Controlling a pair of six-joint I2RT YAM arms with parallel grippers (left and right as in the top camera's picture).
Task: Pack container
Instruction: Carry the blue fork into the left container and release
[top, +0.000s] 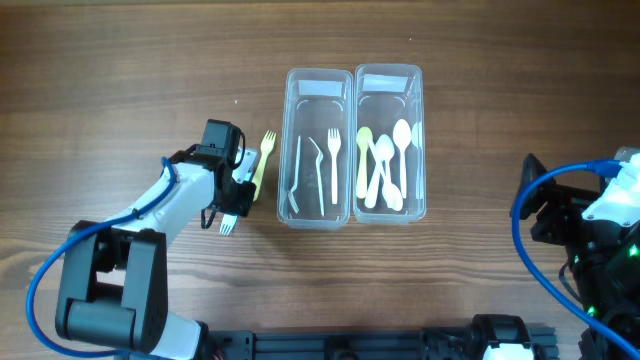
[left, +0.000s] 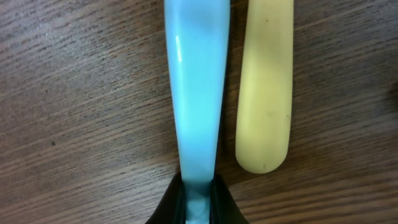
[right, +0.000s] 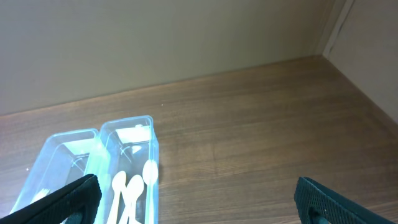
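My left gripper (top: 238, 190) is shut on the handle of a light blue fork (left: 199, 93), low over the table left of the containers; its tines (top: 227, 226) point toward the front edge. The jaws (left: 200, 200) clamp the handle. A yellow fork (top: 265, 158) lies right beside it, its handle (left: 264, 87) apart from the blue one. The left clear container (top: 290, 150) holds white forks. The right clear container (top: 421, 140) holds white and yellow spoons (top: 380, 165). My right gripper (right: 199, 205) is open and empty, far right of the containers.
Both containers stand side by side at the table's middle and show in the right wrist view (right: 99, 149). The right arm (top: 590, 220) sits at the table's right edge. Bare wood lies between it and the containers.
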